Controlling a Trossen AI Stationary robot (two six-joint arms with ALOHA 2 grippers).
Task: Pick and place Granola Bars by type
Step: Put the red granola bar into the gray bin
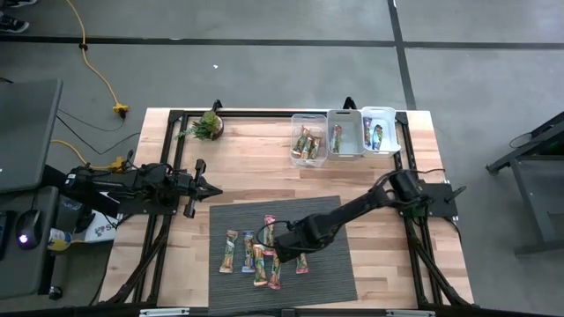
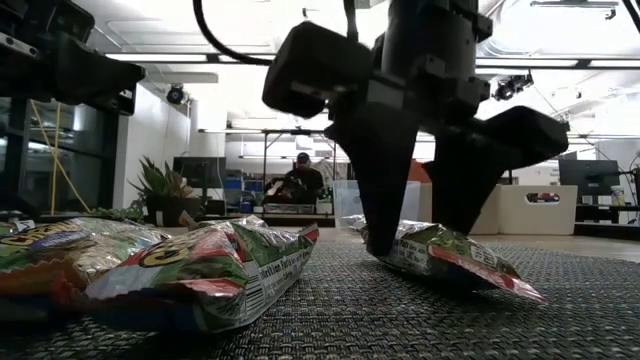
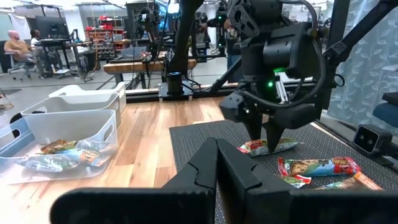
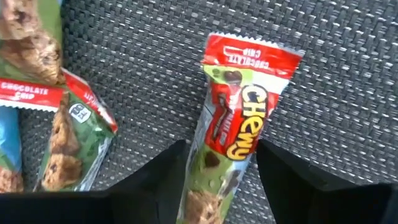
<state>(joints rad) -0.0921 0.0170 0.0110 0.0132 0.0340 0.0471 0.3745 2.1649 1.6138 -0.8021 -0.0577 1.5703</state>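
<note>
On the table, high view: a pale wooden top carries a dark woven mat (image 1: 291, 264), rectangular, with the loose Granola Bars (image 1: 262, 255) scattered on its near-left part.
Bins: one clear and two white plastic bins (image 1: 345, 132) stand side by side at the far edge, each with wrapped bars inside.
Plant: a small potted plant (image 1: 208, 125) sits at the far-left corner.
Right gripper: the right gripper (image 1: 275, 242) is down among the loose bars on the mat.
Left gripper: the left gripper (image 1: 214, 188) waits over bare wood left of the mat, fingers pressed together and empty.
Low view, surface: the mat shows a coarse ribbed weave; crinkled shiny wrappers lie flat on it.
Low view, grip: two dark tapered fingers (image 2: 385, 180) straddle one chewy bar (image 2: 450, 258), jaws partly open, tips down at the bar's sides.
Low view, room: a bright workshop with desks; a person (image 2: 300, 178) sits far behind.
Left wrist view: the closed fingers fill the foreground; across the mat the other arm's fingers stand over that bar, a second bar (image 3: 318, 167) beside it.
Right wrist view, bar: glossy red-and-green wrapper, crimped ends, long axis running away from the fingers, between them.
Right wrist view, contact: whether the fingers press the wrapper cannot be told.
</note>
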